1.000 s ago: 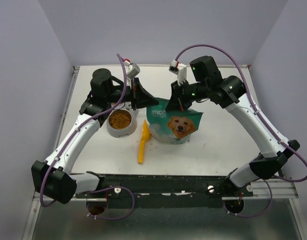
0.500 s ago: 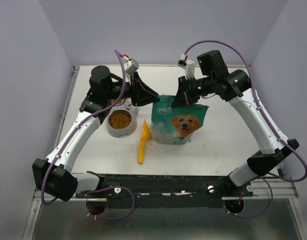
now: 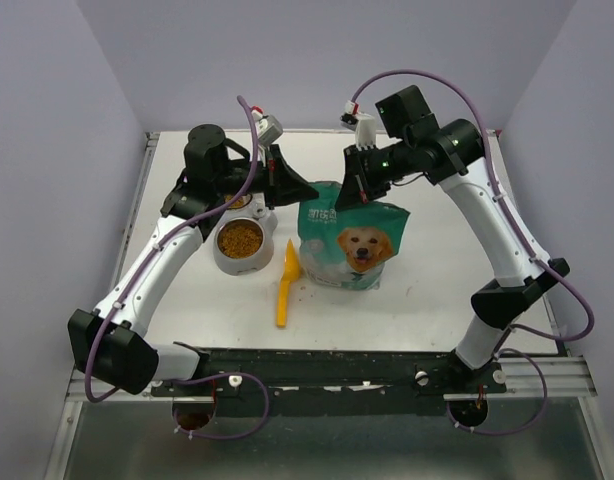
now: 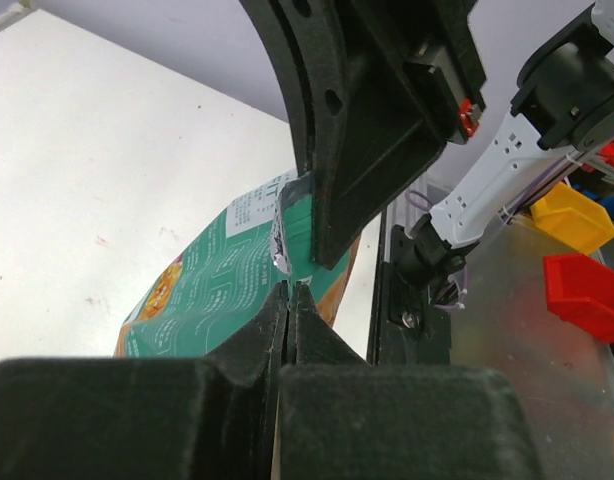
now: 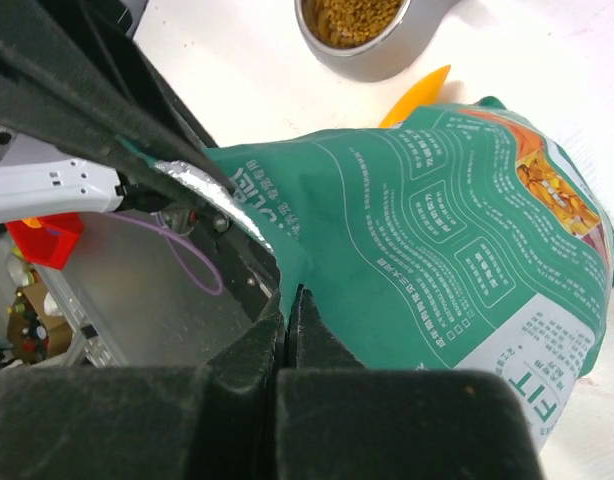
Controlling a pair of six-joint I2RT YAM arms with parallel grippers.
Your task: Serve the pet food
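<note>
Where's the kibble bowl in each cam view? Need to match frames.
Top external: bowl of pet food sits left of centre, left of the teal bag.
Left wrist: not in it.
Right wrist: bowl at the top edge, partly cut off.
Shared landmark: the teal bag, seen in all three views.

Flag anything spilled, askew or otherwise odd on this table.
A few brown specks, likely strays, lie loose on the table between the orange scoop and the bag, outside the bowl holding the pet food. Nothing else stands out.
</note>
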